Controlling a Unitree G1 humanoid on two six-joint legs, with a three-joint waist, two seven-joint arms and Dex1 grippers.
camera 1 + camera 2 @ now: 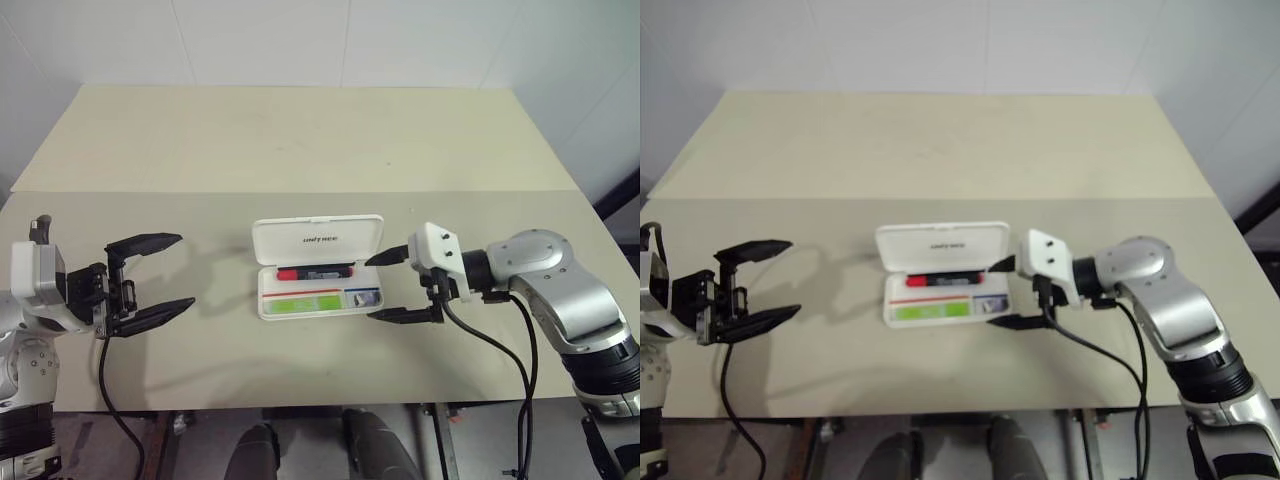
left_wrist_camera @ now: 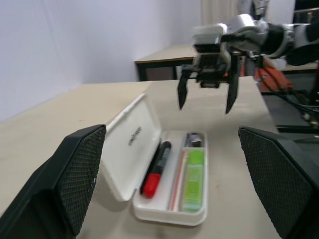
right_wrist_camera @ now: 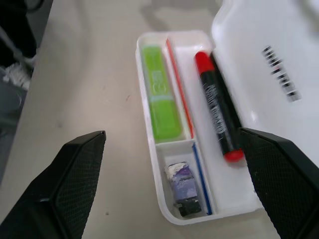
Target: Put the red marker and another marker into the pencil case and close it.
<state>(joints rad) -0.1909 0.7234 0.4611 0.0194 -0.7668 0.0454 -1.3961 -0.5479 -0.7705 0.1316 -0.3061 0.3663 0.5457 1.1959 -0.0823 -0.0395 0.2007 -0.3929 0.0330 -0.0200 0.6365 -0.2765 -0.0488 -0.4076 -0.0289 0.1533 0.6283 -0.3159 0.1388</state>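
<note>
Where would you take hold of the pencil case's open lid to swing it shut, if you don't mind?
Probably the lid's free long edge, reached from the far side: the pencil case hinges along the tray's back edge, where the lid stands raised and leaning back.

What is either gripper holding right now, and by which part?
Nothing. Both the left gripper and the right gripper have open, empty jaws. The red marker and green highlighter lie in the open pencil case.

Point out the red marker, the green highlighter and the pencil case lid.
red marker [image 3: 218,108], right wrist view, middle of its black barrel.
green highlighter [image 3: 160,98], right wrist view, middle of its body.
pencil case lid [image 1: 318,239], left eye view, centre, by the lettering.
</note>
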